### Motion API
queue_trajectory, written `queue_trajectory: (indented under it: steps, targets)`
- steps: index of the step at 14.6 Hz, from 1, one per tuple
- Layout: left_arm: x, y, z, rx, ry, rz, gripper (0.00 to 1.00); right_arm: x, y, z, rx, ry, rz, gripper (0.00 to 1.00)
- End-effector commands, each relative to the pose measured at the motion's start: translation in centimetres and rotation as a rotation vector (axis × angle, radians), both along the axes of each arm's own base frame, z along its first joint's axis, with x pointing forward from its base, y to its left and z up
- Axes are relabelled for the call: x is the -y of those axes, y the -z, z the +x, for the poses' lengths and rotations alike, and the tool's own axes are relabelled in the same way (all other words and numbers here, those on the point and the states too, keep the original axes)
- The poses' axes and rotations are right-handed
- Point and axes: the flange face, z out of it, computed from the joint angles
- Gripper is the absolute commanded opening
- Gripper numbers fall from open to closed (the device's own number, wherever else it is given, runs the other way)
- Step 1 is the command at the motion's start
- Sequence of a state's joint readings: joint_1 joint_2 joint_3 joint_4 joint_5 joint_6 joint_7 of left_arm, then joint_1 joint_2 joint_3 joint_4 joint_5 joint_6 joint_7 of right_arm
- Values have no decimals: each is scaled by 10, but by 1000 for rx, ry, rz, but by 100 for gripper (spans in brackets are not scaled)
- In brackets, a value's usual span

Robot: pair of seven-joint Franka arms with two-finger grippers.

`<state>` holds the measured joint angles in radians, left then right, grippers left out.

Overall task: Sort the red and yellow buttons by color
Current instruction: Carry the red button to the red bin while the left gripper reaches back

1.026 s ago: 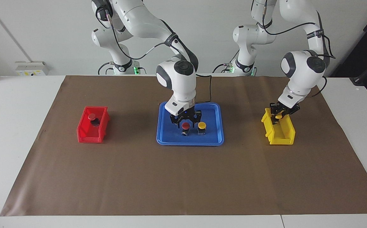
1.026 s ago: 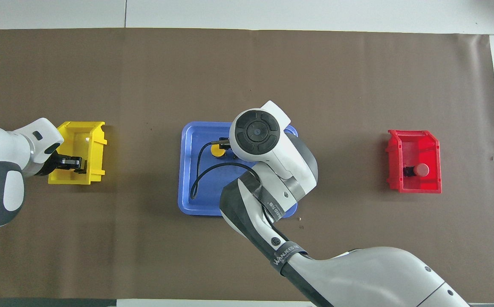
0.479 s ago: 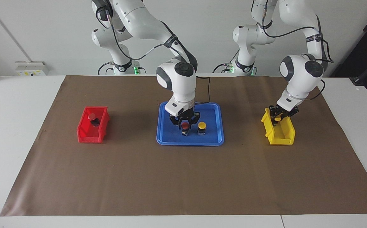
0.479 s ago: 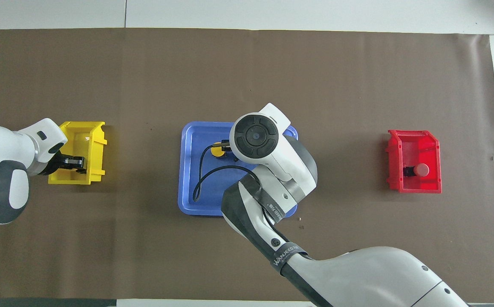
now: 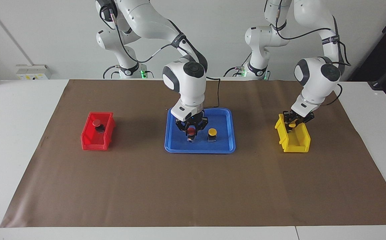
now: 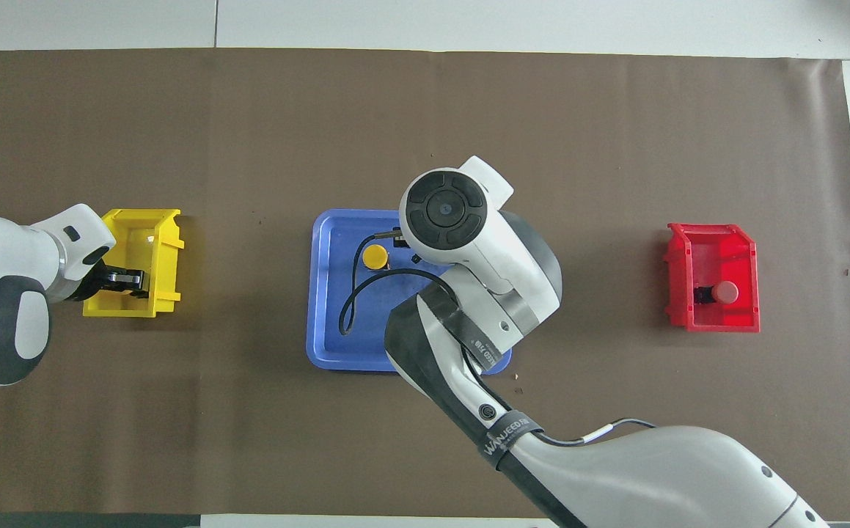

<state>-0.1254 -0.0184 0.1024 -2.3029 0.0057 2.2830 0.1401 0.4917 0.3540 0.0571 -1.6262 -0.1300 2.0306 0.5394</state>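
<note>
The right gripper [image 5: 191, 129] pinches the upright red button [image 5: 191, 130] in the blue tray [image 5: 176, 146] — the red bin [image 5: 94, 141] lies toward the right arm's end of the table; the left gripper [image 5: 293, 120], over the yellow bin [image 5: 296, 145], is partly open.

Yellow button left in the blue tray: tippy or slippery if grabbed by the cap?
Yellow button stands upright in the blue tray, domed cap wider than its short body: probably top-heavy, apt to tip if nudged. The smooth rounded cap likely slips; gripping the body looks safer.

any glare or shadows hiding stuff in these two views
Facing view: even light, with soft shadows beside the red bin and the yellow bin; nothing is lost to them. Overhead view: a pale sheen on the yellow bin's floor, and the right arm's wrist covers the red button; the yellow button on the blue tray shows plainly.
</note>
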Motion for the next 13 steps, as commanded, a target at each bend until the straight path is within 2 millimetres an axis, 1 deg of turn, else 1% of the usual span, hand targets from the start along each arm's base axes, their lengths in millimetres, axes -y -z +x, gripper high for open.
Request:
queue_trajectory:
  steps: [1,2,3,4,5,6,7,8,9,10,11,12,13]
  targets:
    - [3,-27,15,48,24,11,93,131,-62,7,-18,-81,-29,10]
    - [5,-51,20,42,28,11,94,167,-66,4,-42,-119,-33,10]
    - [9,-86,26,23,29,11,94,199,-73,1,-52,-128,-18,10]
    - [11,-128,33,8,22,12,94,235,-68,-2,-70,-129,-18,10]
    - [25,-168,38,1,9,15,94,268,-67,0,-76,-160,-19,10]
    - [49,-193,41,1,-38,16,94,302,-63,4,-71,-187,-6,10]
    - [84,-192,43,4,-79,18,94,329,-57,5,-54,-188,9,10]
    - [116,-193,42,51,-120,4,94,348,-49,3,-43,-199,11,10]
    - [141,-187,37,73,-147,-7,94,366,-41,-2,-28,-214,5,10]
    - [172,-180,31,82,-161,-17,94,381,-33,-7,-19,-218,1,10]
    - [211,-168,23,87,-179,-25,94,392,-22,-11,-18,-217,-1,10]
    - [242,-148,17,78,-189,-23,94,395,-16,-16,-9,-214,-2,10]
    - [264,-132,12,76,-188,-23,94,395,-10,-21,-7,-210,0,10]
